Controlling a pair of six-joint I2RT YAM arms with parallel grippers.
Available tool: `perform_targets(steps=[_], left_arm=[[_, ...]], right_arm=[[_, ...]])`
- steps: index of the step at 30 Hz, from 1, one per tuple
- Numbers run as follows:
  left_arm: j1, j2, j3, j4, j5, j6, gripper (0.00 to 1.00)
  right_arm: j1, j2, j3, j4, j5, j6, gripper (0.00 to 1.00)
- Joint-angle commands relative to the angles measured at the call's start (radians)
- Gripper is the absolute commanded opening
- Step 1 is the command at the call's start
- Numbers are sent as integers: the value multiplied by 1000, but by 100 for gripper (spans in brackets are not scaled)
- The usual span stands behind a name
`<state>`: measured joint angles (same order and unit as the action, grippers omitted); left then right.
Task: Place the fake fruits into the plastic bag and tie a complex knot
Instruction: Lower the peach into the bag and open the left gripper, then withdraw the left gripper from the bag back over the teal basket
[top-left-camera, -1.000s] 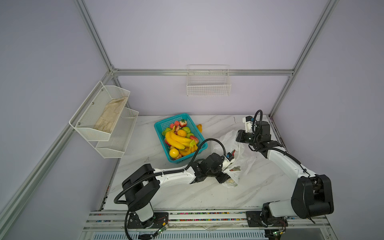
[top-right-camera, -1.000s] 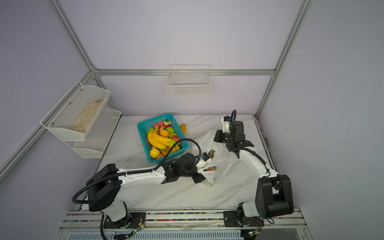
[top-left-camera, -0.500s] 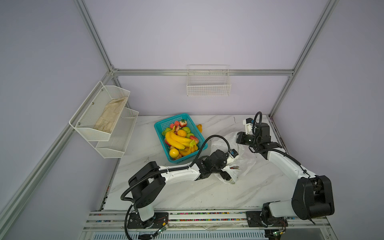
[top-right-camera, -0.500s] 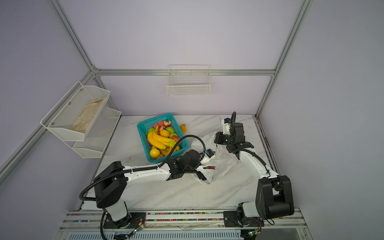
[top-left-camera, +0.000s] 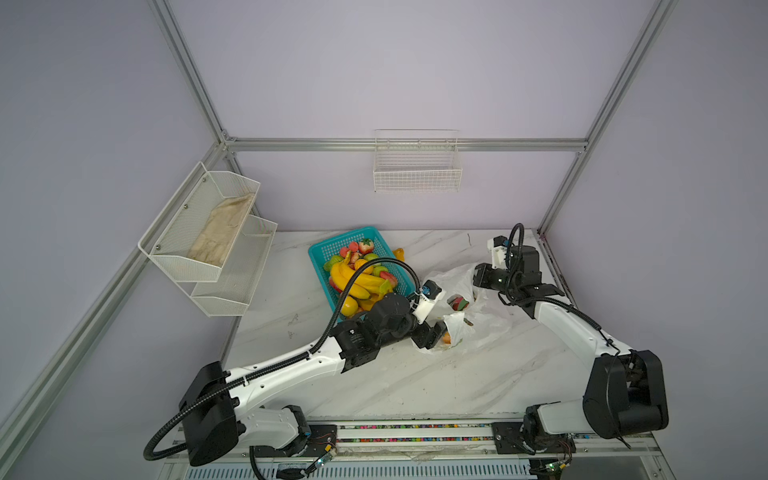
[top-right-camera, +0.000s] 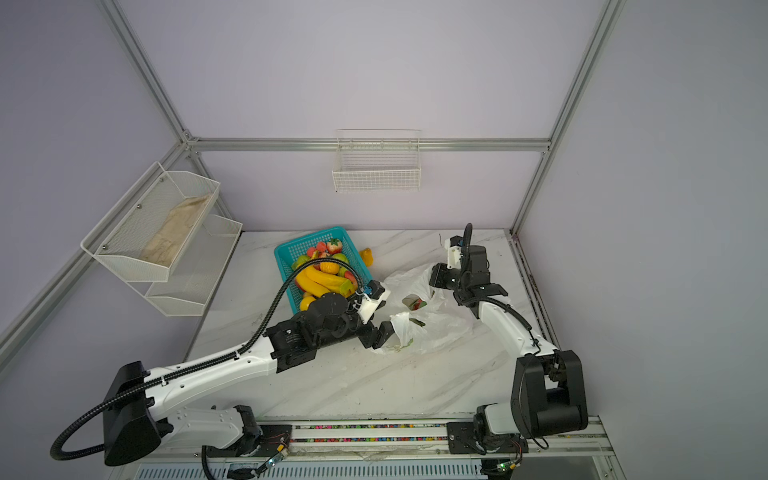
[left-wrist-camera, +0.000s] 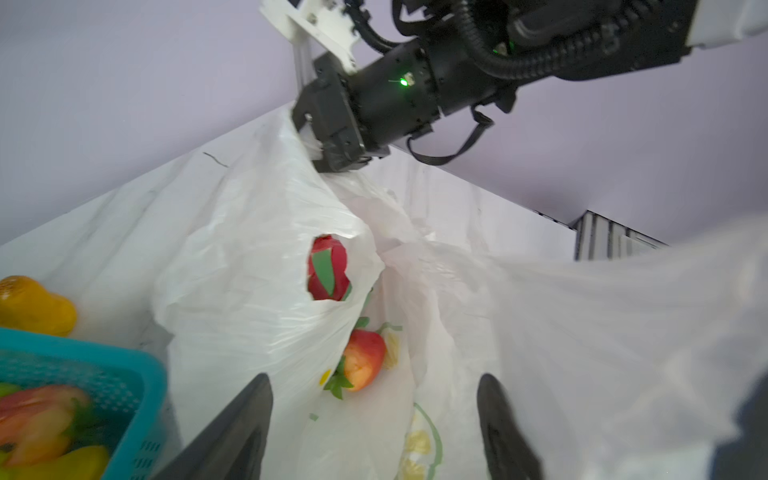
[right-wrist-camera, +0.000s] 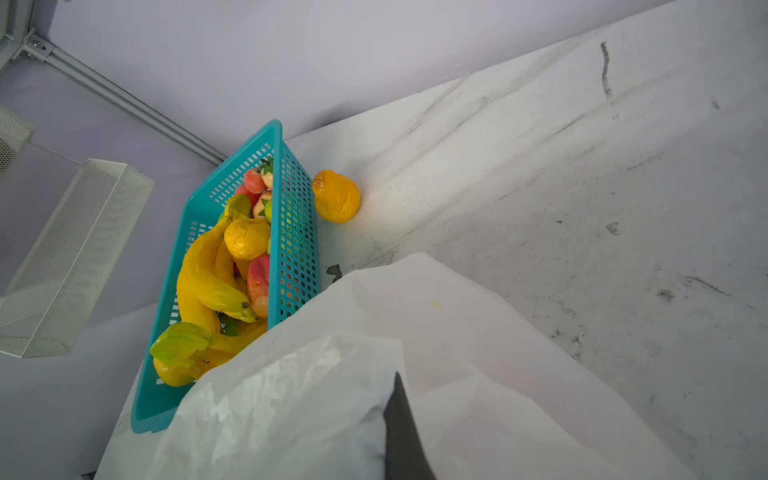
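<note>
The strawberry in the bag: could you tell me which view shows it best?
Left wrist view: the strawberry lies close and unobstructed in the plastic bag. Both top views show at most a speck; the right wrist view, nothing.

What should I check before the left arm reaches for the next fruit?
1. Right gripper shut on the plastic bag edge, holding it up: ok.
2. Left gripper open and empty: ok.
3. Strawberry lying inside the bag: ok.
4. Dragon fruit inside, seen through a hole in the bag: ok.
5. Basket emptied: not ok, many fruits in it.
6. Orange on the table beside the basket: not ok.
</note>
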<state>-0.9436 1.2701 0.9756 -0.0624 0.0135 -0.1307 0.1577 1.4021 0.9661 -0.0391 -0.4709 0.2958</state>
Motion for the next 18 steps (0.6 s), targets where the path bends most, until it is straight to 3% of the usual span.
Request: perform_targets(steps=[1, 3, 9, 13, 18], left_arm=[[85, -83, -44, -31, -41, -20, 76], [138, -116, -51, -28, -18, -30, 76], [348, -113, -1, -39, -102, -131, 76], [510, 17, 100, -52, -88, -154, 77], [616, 277, 290, -65, -80, -93, 77]], right_arm=[[-2, 12, 6, 4, 12, -22, 0], [-2, 13, 9, 2, 19, -26, 0], [-2, 6, 1, 15, 5, -41, 0], [-1, 17, -1, 33, -16, -41, 0], [-1, 23, 1, 37, -21, -47, 0]])
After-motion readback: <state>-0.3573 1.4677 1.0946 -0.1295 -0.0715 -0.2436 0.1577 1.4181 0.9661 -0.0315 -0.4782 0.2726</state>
